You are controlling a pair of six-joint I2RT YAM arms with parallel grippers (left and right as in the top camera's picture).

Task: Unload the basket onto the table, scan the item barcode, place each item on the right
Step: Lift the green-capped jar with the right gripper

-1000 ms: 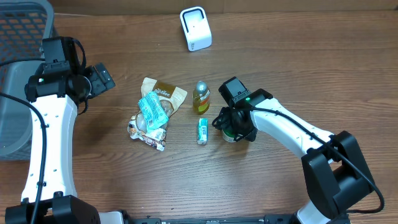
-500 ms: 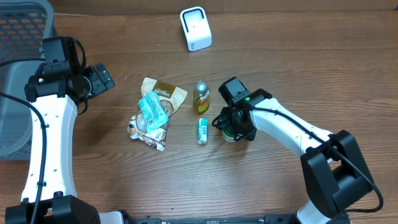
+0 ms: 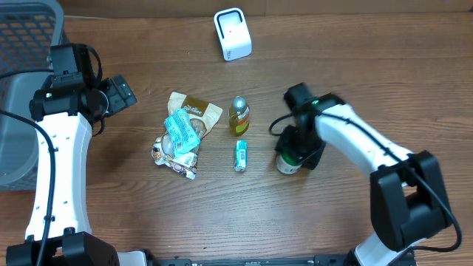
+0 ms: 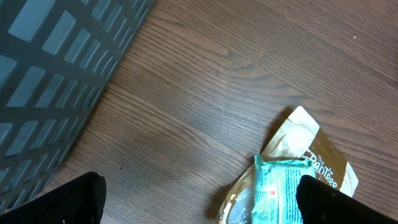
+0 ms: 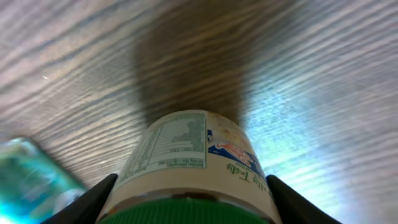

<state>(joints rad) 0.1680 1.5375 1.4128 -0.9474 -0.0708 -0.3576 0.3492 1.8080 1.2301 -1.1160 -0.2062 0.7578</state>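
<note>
Two robot arms work at a wooden table (image 3: 355, 74), seen from above. Right of centre in the overhead view, the right gripper (image 5: 193, 208) has closed its two fingers (image 5: 93, 198) on the green lid of a small jar (image 3: 288, 164). The wrist camera looks down the jar's white label, with its printed panel of small text, to the wood grain beyond. Whether the jar's base rests on the table cannot be told.

A white scanner (image 3: 232, 33) stands at the top centre of the overhead frame, well apart from the jar. Between the arms, in mid-frame, lie a heap of snack packets (image 3: 183, 133), a small bottle of yellowish liquid (image 3: 238, 116) and, just below it, a slim teal tube (image 3: 240, 155).

At the left of the frame the left gripper (image 3: 118, 92) hangs with its jaws spread wide and nothing between them, beside a grey mesh basket (image 3: 22, 44) in the upper left corner. Its wrist camera takes in the basket's wall, bare wood and the corner of the packets.
</note>
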